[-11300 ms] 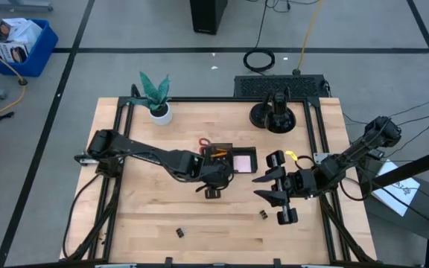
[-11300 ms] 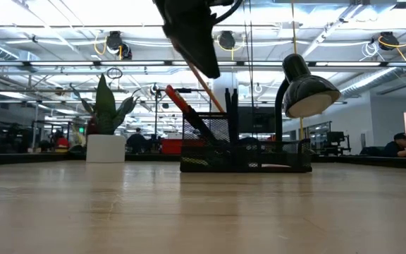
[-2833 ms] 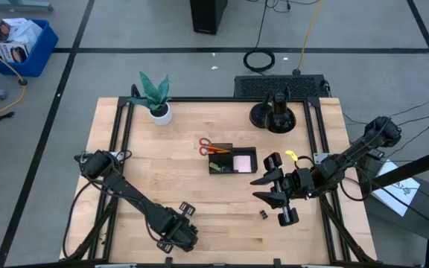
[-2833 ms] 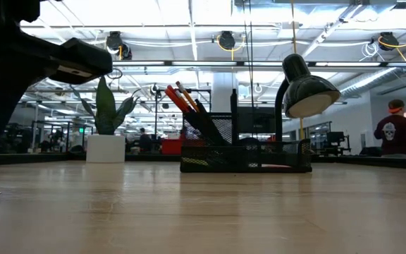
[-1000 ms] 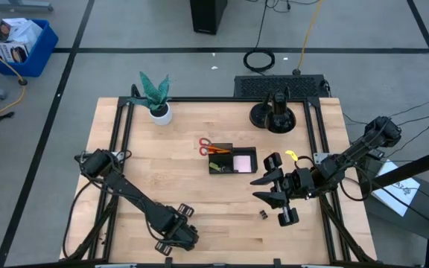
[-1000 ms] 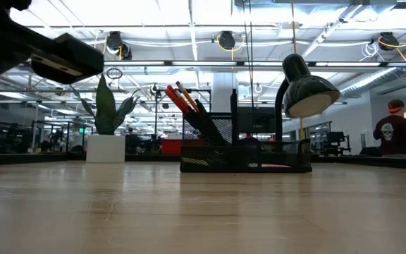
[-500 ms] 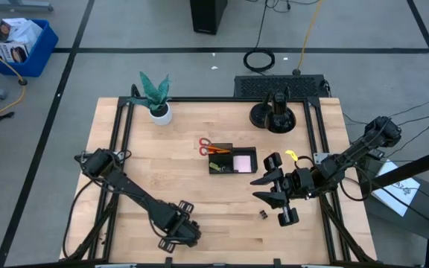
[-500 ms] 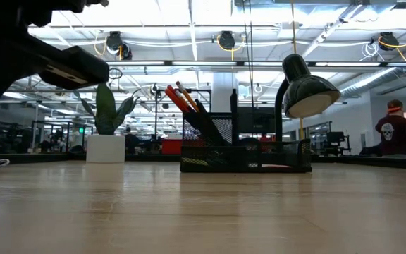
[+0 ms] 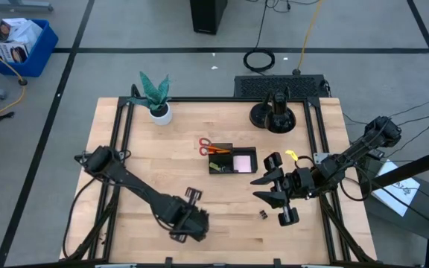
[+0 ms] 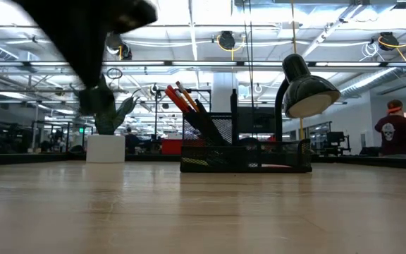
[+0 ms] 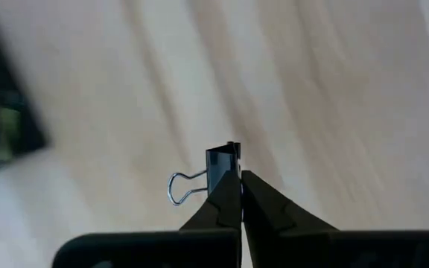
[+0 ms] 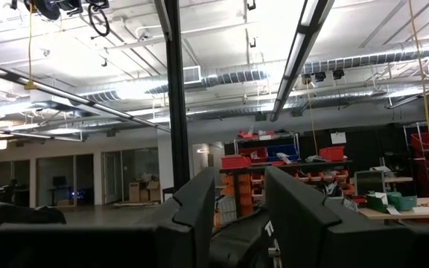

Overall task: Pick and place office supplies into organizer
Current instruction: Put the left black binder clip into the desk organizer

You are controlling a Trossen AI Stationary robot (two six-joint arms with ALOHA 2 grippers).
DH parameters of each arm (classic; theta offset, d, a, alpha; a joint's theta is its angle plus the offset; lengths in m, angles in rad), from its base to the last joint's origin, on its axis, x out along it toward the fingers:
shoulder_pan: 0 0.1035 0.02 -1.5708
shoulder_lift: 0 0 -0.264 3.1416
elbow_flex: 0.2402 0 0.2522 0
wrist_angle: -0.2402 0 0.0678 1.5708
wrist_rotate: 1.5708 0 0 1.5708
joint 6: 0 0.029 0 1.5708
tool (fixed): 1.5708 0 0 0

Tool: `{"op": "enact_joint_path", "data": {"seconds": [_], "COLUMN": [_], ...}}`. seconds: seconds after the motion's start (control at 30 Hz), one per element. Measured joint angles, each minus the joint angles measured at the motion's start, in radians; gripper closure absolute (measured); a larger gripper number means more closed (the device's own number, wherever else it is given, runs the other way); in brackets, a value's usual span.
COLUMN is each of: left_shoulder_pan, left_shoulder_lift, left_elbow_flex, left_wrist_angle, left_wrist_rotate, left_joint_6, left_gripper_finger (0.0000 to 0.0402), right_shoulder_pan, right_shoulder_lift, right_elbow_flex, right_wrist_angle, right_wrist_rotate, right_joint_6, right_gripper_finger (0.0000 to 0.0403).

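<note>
Well inboard: left tool (image 11: 233,175), binder clip (image 11: 222,165).

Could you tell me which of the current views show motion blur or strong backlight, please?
Left wrist view: the tabletop is smeared into streaks, while the binder clip at the left gripper stays sharp. Low view: a dark blurred arm crosses the upper left against bright ceiling lights; the organizer reads as a silhouette. High view: evenly lit and crisp.

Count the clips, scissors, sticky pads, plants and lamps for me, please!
Binder clips: 2 (one in the left tool, one lying loose)
Scissors: 1
Pink sticky pad: 1
Plant: 1
Lamp: 1
Total: 6
</note>
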Motion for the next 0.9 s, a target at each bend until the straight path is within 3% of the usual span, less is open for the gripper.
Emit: {"op": "enact_joint_path", "data": {"seconds": [0.33,0.57,0.9], "left_shoulder_pan": [0.11,0.168,0.221], "left_shoulder_lift": [0.0,-0.002,-0.002], "left_elbow_flex": [0.192,0.299,0.32], "left_wrist_angle": [-0.01,-0.01,0.015], "left_wrist_rotate": [-0.214,-0.276,-0.318], "left_joint_6": [-0.073,-0.053,-0.078], "left_gripper_finger": [0.0401,0.0401,0.0401], "right_shoulder_pan": [0.0,0.0,0.0], "right_shoulder_lift": [0.0,0.0,-0.034], "right_elbow_flex": [0.0,0.0,0.0], "right_wrist_angle": [0.032,0.066,0.078], "right_wrist_rotate": [0.0,-0.002,-0.003], "right_joint_6": [-0.002,-0.003,-0.024], "right_gripper_finger": [0.0293,0.0293,0.0293]}}
